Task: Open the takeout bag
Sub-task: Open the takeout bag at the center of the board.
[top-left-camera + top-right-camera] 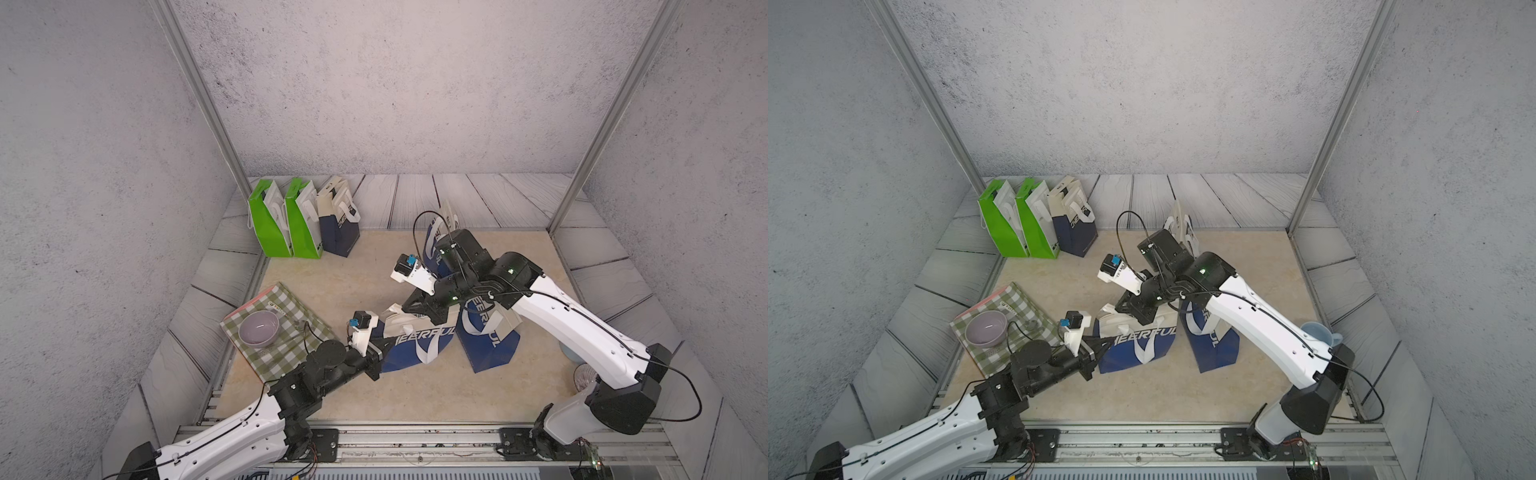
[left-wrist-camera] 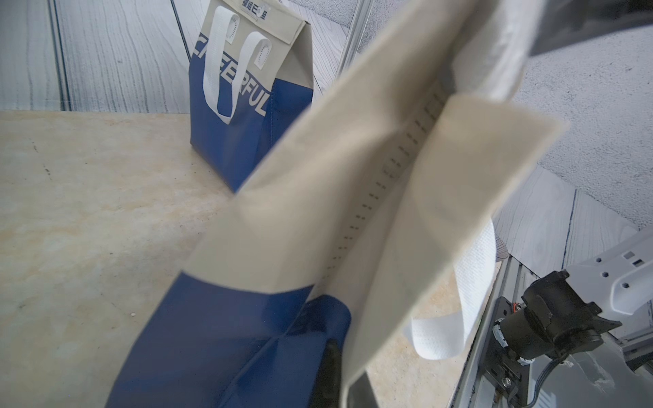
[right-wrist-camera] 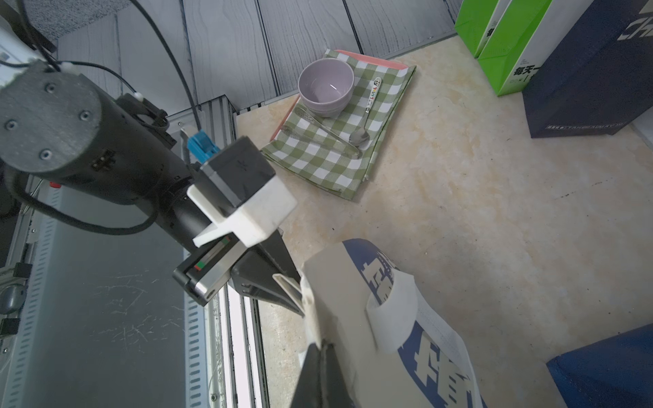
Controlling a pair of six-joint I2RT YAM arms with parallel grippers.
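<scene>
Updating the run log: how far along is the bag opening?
Done: left gripper and right gripper are each shut on the beige top of the blue takeout bag. In hand: the flap looks lifted, its stitched strip showing in the left wrist view. Left: no open mouth is visible yet, so the top likely needs pulling apart.
</scene>
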